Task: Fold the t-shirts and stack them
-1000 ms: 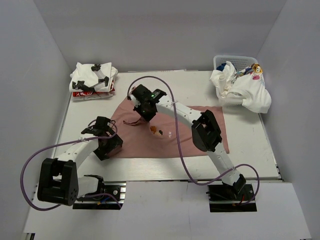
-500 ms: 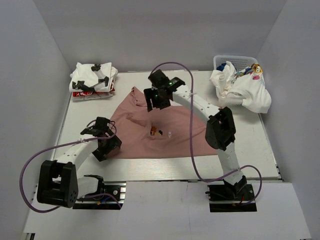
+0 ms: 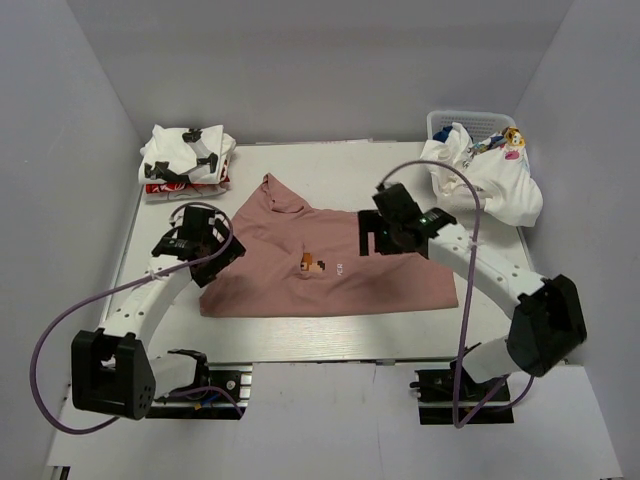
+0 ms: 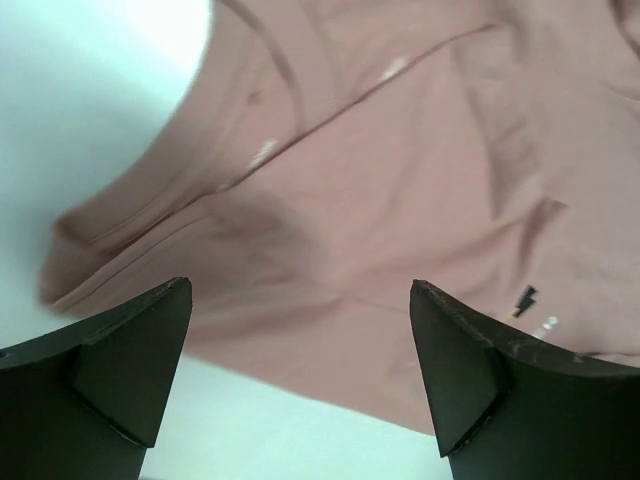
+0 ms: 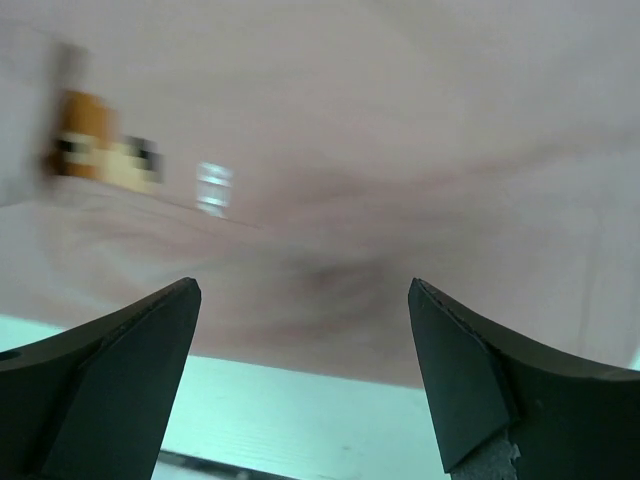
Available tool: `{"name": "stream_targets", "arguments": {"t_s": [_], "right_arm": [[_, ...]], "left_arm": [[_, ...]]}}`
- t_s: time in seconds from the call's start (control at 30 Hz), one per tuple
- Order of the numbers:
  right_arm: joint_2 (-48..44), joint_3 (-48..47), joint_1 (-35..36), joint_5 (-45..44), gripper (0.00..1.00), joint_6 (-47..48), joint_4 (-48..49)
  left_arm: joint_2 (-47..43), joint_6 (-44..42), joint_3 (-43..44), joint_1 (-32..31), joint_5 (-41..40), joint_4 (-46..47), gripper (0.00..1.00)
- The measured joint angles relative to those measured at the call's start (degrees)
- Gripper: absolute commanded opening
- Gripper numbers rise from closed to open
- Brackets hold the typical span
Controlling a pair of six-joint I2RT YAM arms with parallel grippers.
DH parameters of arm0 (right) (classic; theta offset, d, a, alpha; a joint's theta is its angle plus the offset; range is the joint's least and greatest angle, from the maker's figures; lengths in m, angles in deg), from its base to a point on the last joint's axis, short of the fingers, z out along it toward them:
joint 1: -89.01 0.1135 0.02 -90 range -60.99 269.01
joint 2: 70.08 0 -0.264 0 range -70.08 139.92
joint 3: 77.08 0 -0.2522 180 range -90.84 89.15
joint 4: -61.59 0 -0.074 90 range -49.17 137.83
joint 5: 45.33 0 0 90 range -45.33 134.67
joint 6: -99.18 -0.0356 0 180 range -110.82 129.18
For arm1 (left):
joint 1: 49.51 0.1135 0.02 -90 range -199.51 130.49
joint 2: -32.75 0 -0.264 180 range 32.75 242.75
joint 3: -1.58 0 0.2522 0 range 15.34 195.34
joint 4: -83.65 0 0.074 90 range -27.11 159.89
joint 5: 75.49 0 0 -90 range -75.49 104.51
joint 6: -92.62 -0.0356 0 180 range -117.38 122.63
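The pink tee lies spread flat at the centre of the table, collar toward 11 o'clock. The left gripper is over its 9 o'clock edge, fingers spread with nothing between them. The right gripper, likewise spread and empty, is over the tee's 2 o'clock part, well above the cloth. Folded white tees sit at the table's 10 o'clock. Crumpled tees spill from the basket at 2 o'clock.

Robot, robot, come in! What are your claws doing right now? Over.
Left claw open, right claw open, both over pink shirt. Shirt spread out, not yet folded. Nothing on top of it.
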Motion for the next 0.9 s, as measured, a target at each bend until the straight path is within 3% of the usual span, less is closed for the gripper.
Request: {"name": "stream_targets", "arguments": {"t_s": [0.13,0.3,0.63,0.9], "right_arm": [[-4.94,11.91,-4.70,0.07,0.90,-2.38,1.77],[-5.14,19.50,-7.45,1.90,0.90,-3.02,4.81],[-9.49,32.02,-7.82,3.54,0.90,-5.79,11.78],[-18.16,37.46,-7.82,6.16,0.90,-6.93,12.00]], "left_arm": [[5.11,-1.95,-0.13,0.00,3.65,5.25,1.00],[11.08,-3.34,-4.76,0.00,6.32,9.57,1.00],[3.52,-0.13,-14.05,0.00,5.07,14.14,1.00],[-7.08,3.80,-14.95,-0.02,3.37,-0.79,1.00]]}}
